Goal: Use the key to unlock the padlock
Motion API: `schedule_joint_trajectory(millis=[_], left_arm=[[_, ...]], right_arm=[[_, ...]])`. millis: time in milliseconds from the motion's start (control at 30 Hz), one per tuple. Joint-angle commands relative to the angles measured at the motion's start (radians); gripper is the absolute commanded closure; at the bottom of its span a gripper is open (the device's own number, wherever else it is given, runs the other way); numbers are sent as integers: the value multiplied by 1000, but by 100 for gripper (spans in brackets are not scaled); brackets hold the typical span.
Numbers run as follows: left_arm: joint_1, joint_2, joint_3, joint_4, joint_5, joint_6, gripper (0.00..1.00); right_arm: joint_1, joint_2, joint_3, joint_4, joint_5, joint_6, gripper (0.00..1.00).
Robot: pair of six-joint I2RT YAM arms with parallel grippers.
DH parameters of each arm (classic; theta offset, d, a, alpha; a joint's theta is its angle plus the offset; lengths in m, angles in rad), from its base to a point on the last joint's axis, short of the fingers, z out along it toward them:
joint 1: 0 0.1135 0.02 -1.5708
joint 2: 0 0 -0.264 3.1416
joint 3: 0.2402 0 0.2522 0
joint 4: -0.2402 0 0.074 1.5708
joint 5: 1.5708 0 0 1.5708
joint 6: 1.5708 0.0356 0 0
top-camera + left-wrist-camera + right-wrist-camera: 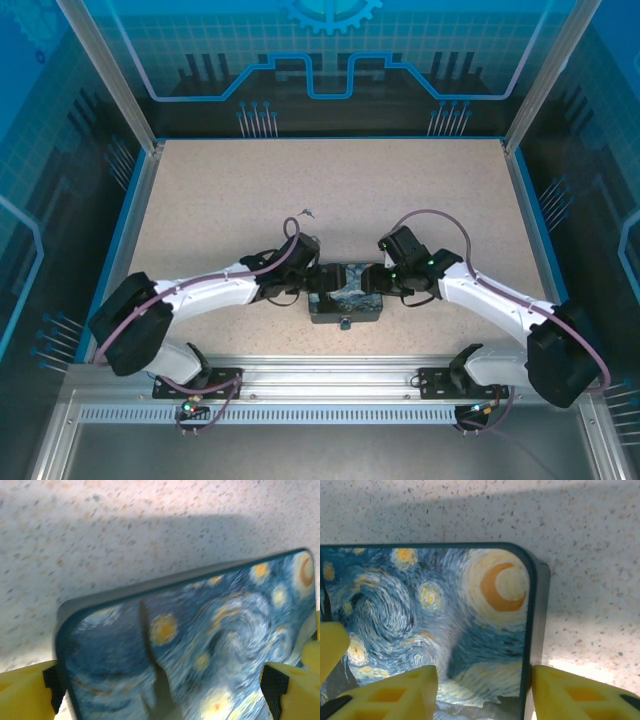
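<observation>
Dark-grey metal, a thin sliver: your key (306, 212) lies flat on the speckled tabletop (220, 190), beyond the arms and well apart from everything else. Its long axis runs roughly left to right in the top view, slightly tilted. At this size you cannot tell which end is which.

Your padlock (345, 323) shows as a tiny bluish-grey lump at the middle of the near side of the blue-and-yellow swirl-printed box (345, 297). It is too small to tell which way it points. The box's long axis runs left to right between your arms.

Your left jaws stand wide at the box's left end, the lid between the yellow fingers (25, 692). Your right jaws stand partly apart at the right end, astride an edge wall near a rounded corner, with a gap showing.
</observation>
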Motion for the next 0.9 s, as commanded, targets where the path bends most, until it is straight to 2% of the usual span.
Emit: schedule_joint_trajectory(millis=[0,333,633,733,867], left_arm=[[6,72,90,37,38,38,1],[99,228,259,70,124,65,1],[172,283,335,67,151,77,1],[189,286,345,58,163,79,1],[193,285,347,53,172,88,1]], right_arm=[[-15,46,55,38,-21,-5,56],[-171,194,155,106,-73,1,56],[-226,320,300,106,-109,19,52],[-227,345,326,103,-118,26,49],[-227,354,325,109,-119,35,38]])
